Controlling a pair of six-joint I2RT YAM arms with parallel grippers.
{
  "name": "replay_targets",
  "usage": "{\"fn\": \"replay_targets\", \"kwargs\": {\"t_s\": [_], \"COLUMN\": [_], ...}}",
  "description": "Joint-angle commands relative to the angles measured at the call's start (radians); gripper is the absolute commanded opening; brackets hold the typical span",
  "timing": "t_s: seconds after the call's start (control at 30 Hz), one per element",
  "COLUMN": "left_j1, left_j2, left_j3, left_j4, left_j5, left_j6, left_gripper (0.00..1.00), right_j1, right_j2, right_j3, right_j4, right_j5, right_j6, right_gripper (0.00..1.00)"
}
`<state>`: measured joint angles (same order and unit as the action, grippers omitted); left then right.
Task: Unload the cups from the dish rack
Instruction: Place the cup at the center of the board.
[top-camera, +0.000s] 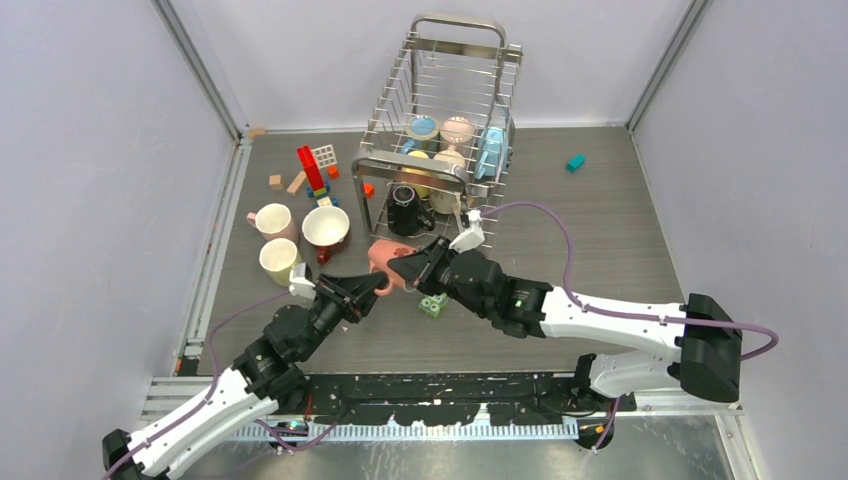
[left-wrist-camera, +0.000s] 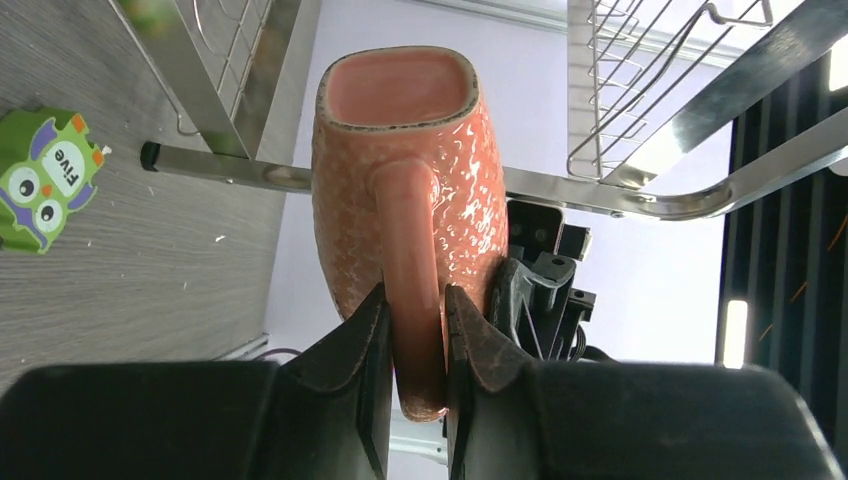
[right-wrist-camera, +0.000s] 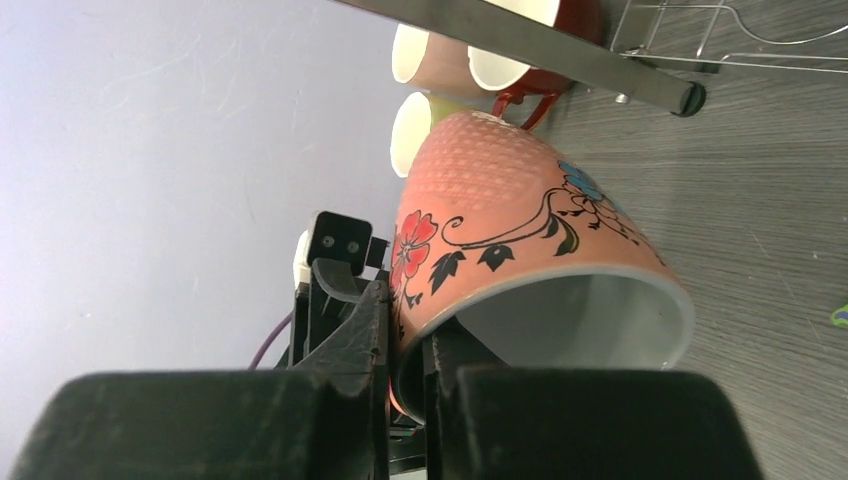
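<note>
A salmon mug (top-camera: 385, 262) with a flower print is held in the air in front of the dish rack (top-camera: 440, 130) by both arms. My left gripper (top-camera: 378, 286) is shut on its handle (left-wrist-camera: 412, 270); my right gripper (top-camera: 412, 262) is shut on its rim (right-wrist-camera: 440, 330), one finger inside the mug and one outside. The rack holds several mugs: a black one (top-camera: 406, 208) low at the front, yellow, cream, pink and light blue ones behind. Three mugs stand on the table at left: pale pink (top-camera: 272, 221), dark red (top-camera: 326, 230) and yellow (top-camera: 280, 260).
Coloured toy blocks (top-camera: 312, 170) lie left of the rack. A small green owl block (top-camera: 432, 306) lies under the right arm and shows in the left wrist view (left-wrist-camera: 45, 175). A teal block (top-camera: 575, 162) lies at the far right.
</note>
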<state>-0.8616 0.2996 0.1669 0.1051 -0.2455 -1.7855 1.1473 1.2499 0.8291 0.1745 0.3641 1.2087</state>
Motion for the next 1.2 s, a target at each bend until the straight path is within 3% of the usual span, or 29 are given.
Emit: {"fn": "replay_targets", "kwargs": {"t_s": [0.0,0.27,0.3,0.43,0.57,0.93,1.17], "left_j1": [-0.014,-0.014,-0.014,-0.014,-0.014,-0.014,-0.014], "left_j2": [-0.080,-0.227,-0.237,-0.235,-0.179,0.107,0.211], "left_j3": [0.078,0.131,0.146,0.241,0.326,0.545,0.620], "left_j4": [-0.048,-0.393,-0.442,-0.650,-0.757,-0.805,-0.813], "left_j5": [0.088,0.081,0.079,0.056,0.031,0.011,-0.001], "left_j6": [0.054,0.121,0.147,0.288,0.435,0.786,0.912], "left_gripper": [0.30,0.96,0.99,1.00,1.00,1.00,1.00], "right_j1": [0.014,0.034,0.033,0.037,0.037,0.037,0.026], "right_j2": [0.038,0.042,0.040,0.019,-0.022,-0.228,-0.266], "right_j3": [0.085,0.154,0.164,0.198,0.212,0.163,0.162], "right_j4": [0.045,-0.102,-0.132,-0.288,-0.445,-0.888,-1.095], "right_j5": [0.041,0.088,0.090,0.087,0.060,0.072,0.112], "right_j6": [0.002,-0.004,-0.004,0.000,-0.005,0.045,0.063], "right_gripper": [0.01,0.01,0.01,0.01,0.01,0.01,0.01]}}
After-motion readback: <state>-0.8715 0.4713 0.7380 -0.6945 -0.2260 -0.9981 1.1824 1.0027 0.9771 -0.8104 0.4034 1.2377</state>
